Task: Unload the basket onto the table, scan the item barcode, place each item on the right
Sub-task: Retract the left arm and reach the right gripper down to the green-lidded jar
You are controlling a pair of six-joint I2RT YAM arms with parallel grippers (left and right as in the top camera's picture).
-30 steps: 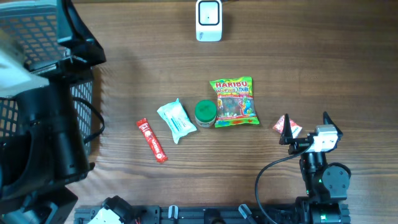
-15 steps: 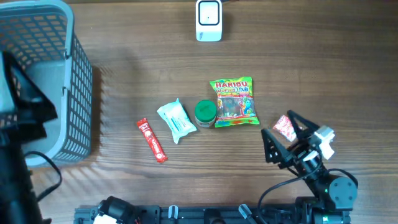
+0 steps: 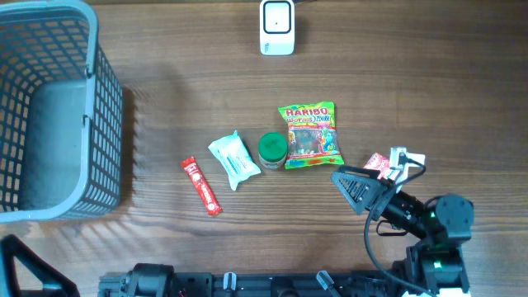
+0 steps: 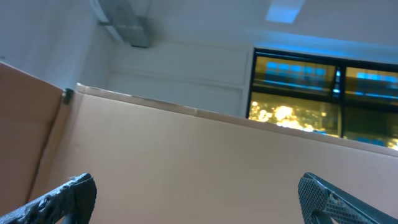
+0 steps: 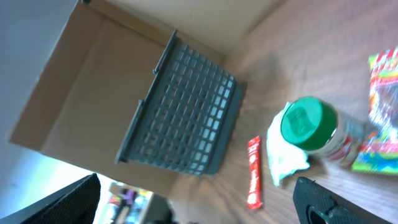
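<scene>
Left pincer [image 4: 196, 199] and right pincer [image 5: 193, 208] fully spread, empty (red packet [image 3: 376, 162] near right).

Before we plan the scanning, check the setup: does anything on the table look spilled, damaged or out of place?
Nothing stands out. The gummy bag, jar, white packet and red stick sit intact on the table.

Grey mesh basket [image 3: 106, 140] at wooden table's [image 3: 429, 82] left edge (upright); cardboard wall [image 4: 186, 162] behind.
</scene>
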